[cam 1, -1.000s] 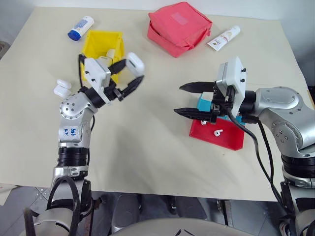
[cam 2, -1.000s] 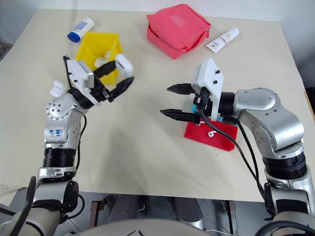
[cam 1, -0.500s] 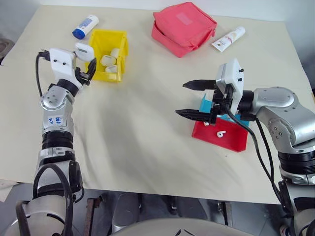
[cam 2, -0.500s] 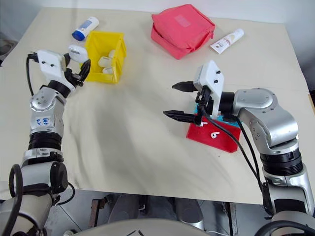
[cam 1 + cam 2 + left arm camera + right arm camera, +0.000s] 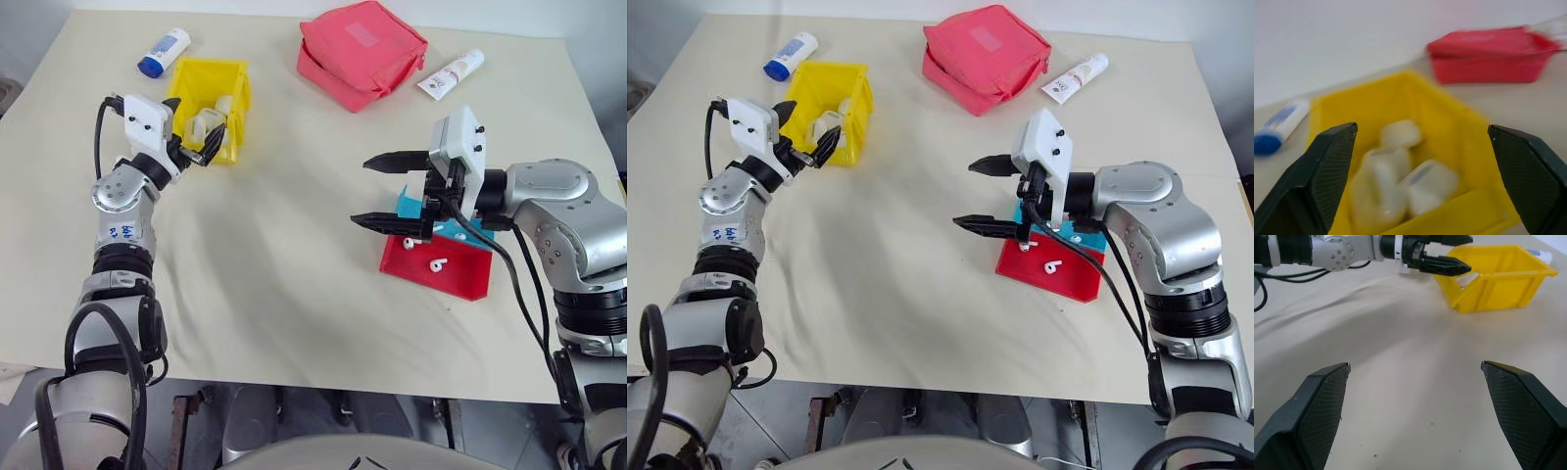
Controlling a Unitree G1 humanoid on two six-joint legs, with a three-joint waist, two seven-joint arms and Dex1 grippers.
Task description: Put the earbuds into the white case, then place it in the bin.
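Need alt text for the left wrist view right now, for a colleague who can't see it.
The left claw is open over the yellow bin, with three white cases lying inside between its two black fingers. Behind the bin, a blue-capped white tube and a red pouch lie on the beige table.

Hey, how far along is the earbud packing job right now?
Done: several white cases lie in the yellow bin. In hand: nothing; the left gripper stands open at the bin, and the right gripper is open too. Left: loose earbuds lie in the red tray.
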